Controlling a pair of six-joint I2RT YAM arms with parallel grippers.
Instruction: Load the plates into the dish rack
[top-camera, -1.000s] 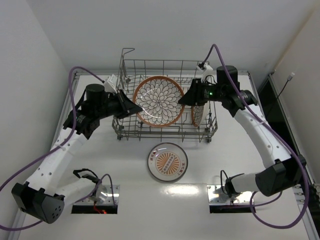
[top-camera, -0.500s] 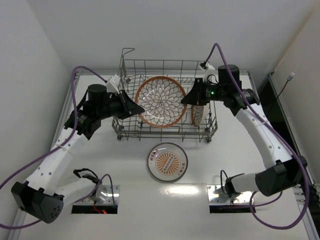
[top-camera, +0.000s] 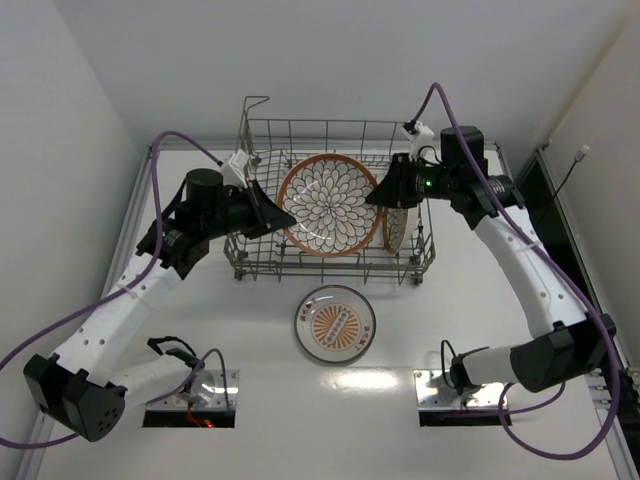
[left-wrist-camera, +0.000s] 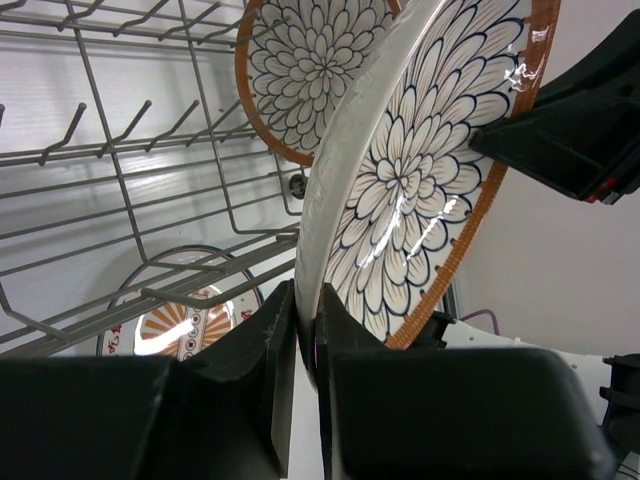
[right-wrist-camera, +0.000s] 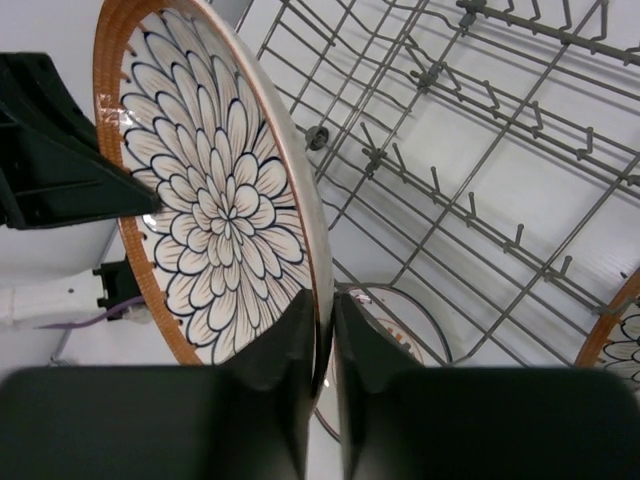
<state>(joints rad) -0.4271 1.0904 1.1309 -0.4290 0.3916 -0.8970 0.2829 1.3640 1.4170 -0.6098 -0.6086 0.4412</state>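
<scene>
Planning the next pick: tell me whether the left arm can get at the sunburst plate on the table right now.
Probably not yet: the left end effector is shut on the rim of the floral plate, sharing it with the right end effector over the dish rack. The sunburst plate itself lies uncovered.

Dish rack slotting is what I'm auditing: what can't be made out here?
The held plate: whether its lower rim sits between dish rack tines; top view lacks depth, jaws hide it in wrist views.
The second floral plate: partly behind the right gripper in the top view, cut off by the right wrist view's edge.
The sunburst plate: mostly behind wires and jaws in both wrist views.
</scene>
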